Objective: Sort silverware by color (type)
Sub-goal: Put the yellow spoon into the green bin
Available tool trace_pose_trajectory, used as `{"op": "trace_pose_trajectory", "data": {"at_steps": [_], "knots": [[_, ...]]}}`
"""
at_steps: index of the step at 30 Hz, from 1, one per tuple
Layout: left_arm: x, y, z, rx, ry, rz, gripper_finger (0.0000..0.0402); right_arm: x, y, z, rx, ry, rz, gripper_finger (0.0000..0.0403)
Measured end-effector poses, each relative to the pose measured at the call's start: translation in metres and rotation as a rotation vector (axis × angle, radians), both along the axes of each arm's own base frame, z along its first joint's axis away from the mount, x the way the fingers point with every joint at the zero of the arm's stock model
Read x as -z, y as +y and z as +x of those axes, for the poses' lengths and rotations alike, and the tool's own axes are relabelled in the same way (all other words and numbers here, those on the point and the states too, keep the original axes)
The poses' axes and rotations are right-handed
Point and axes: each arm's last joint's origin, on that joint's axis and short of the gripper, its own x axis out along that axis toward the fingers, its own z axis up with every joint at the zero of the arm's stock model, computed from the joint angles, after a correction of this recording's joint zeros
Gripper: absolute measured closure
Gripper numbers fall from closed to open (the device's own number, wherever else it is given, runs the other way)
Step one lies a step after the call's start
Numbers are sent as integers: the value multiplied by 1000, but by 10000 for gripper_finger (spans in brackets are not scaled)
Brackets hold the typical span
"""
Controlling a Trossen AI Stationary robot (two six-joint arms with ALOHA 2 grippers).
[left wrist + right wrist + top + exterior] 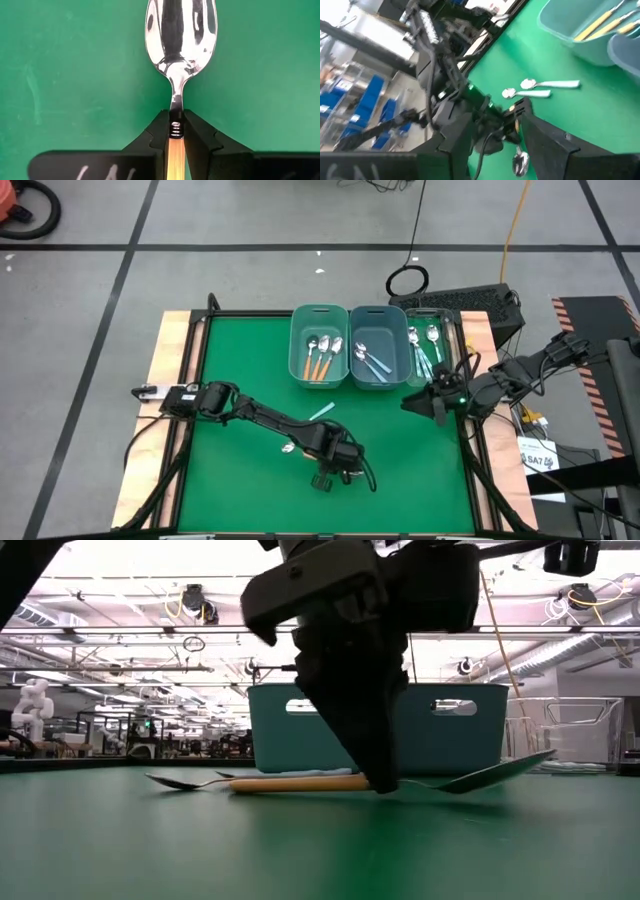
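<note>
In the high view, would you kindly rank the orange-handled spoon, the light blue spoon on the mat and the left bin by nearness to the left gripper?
1. The orange-handled spoon, clamped by its handle in the left gripper.
2. The light blue spoon, loose on the green mat mid-table, toward the bins.
3. The left bin, at the far edge, holding orange-handled spoons.

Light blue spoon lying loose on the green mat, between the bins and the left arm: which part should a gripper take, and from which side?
Take the light blue spoon at the middle of its thin handle, coming straight down from above, one finger on each side. It lies flat and slanted on the green mat, so a sideways approach would likely only push it.
</note>
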Motion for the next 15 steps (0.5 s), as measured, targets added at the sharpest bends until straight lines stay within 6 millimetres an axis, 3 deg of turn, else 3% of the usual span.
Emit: {"op": "trace_pose_trajectory", "data": {"at_steps": [6, 15], "knots": [[-6, -1, 4, -86, -19, -34, 362, -9, -4, -9, -60, -18, -50, 236], [-38, -2, 17, -123, -138, -32, 362, -31, -13, -27, -108, -1, -162, 236]]}}
